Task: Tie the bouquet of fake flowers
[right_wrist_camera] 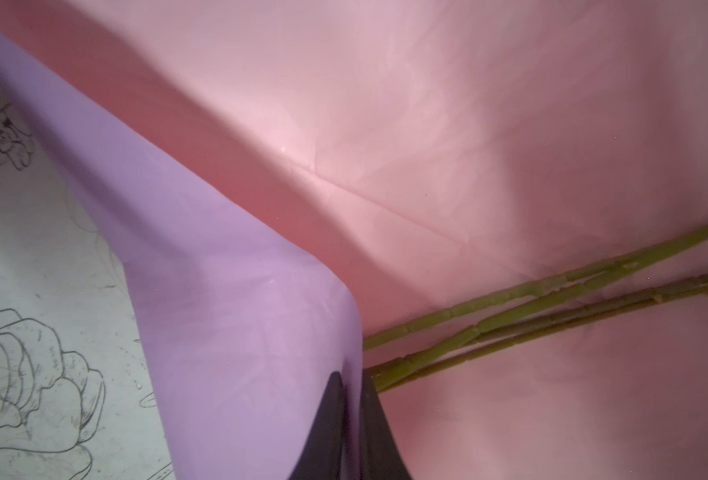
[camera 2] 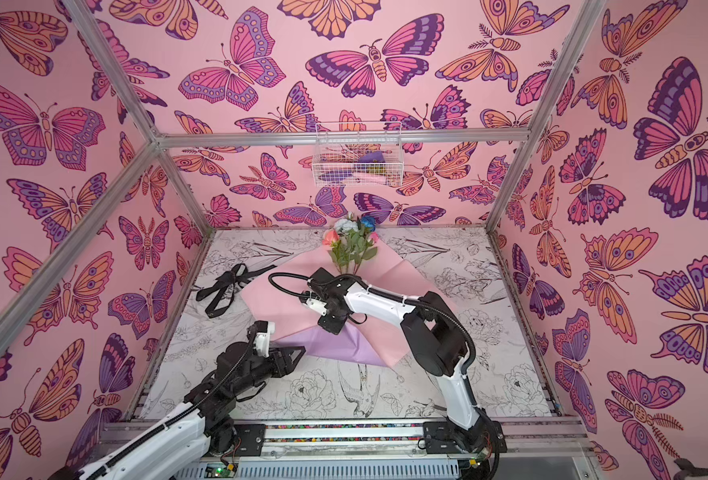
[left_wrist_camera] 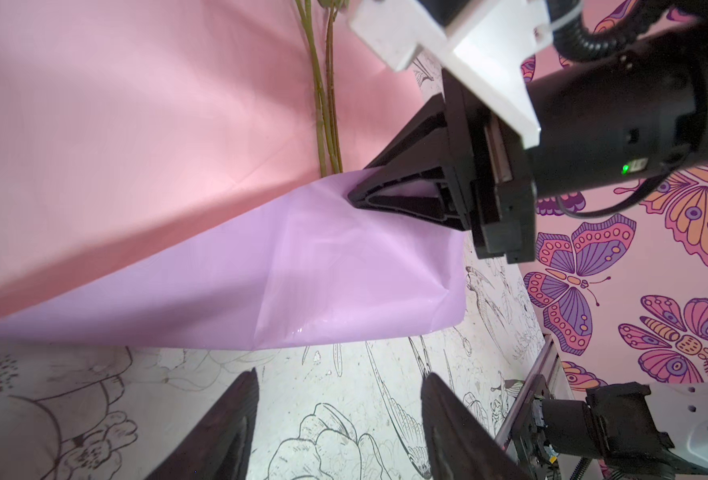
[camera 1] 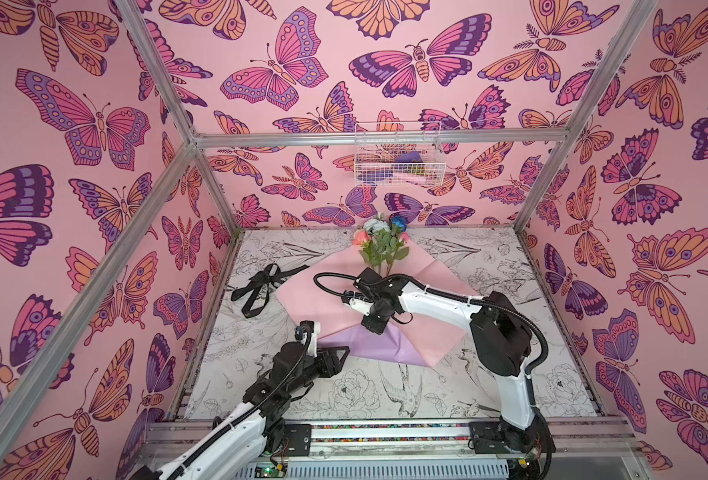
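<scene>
Bouquet of fake flowers [camera 1: 383, 245], one, on one sheet [camera 1: 314, 291]; right end effector [left_wrist_camera: 353, 196] pinches it, left end effector [left_wrist_camera: 339, 377] gapes empty

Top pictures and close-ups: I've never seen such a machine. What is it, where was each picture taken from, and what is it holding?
It is a robot: a left arm and a right arm fixed at the front edge of the table, each ending in a two-fingered tool. The two wide pictures come from two cameras overhead and are almost alike. The two close-ups come from small cameras on the arms' wrists. On the table lie a sheet of paper, pink on one side and lilac on the other, a bouquet resting on it, and a black ribbon beside it. The right tool is shut on the paper's folded-over lilac corner. The left tool is open near the paper's edge, holding nothing.
</scene>
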Action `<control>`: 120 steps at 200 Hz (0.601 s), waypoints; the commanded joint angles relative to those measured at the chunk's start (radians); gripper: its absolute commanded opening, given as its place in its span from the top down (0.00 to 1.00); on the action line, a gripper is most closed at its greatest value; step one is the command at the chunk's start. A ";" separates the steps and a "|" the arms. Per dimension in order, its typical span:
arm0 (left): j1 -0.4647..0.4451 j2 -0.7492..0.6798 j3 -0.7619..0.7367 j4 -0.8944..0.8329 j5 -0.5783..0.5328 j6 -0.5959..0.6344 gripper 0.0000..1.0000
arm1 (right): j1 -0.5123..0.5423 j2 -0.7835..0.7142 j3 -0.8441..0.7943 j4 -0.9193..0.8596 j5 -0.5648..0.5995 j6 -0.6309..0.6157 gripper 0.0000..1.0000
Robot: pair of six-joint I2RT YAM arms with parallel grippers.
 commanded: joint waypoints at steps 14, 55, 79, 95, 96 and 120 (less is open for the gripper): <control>-0.020 0.141 0.018 0.144 0.065 0.034 0.36 | -0.014 0.060 0.070 -0.026 -0.101 -0.082 0.90; -0.031 0.335 0.053 0.296 0.112 0.033 0.37 | -0.035 0.103 0.121 -0.050 -0.147 -0.104 0.92; -0.031 0.397 0.077 0.346 0.111 0.031 0.38 | -0.052 0.114 0.128 -0.050 -0.166 -0.100 0.93; -0.032 0.427 0.092 0.355 0.093 0.025 0.38 | -0.060 0.118 0.131 -0.047 -0.171 -0.095 0.92; -0.033 0.429 0.093 0.355 0.091 0.024 0.38 | -0.060 0.117 0.131 -0.047 -0.171 -0.095 0.92; -0.032 0.480 0.110 0.369 0.047 0.019 0.40 | -0.069 0.122 0.131 -0.026 -0.170 -0.081 0.90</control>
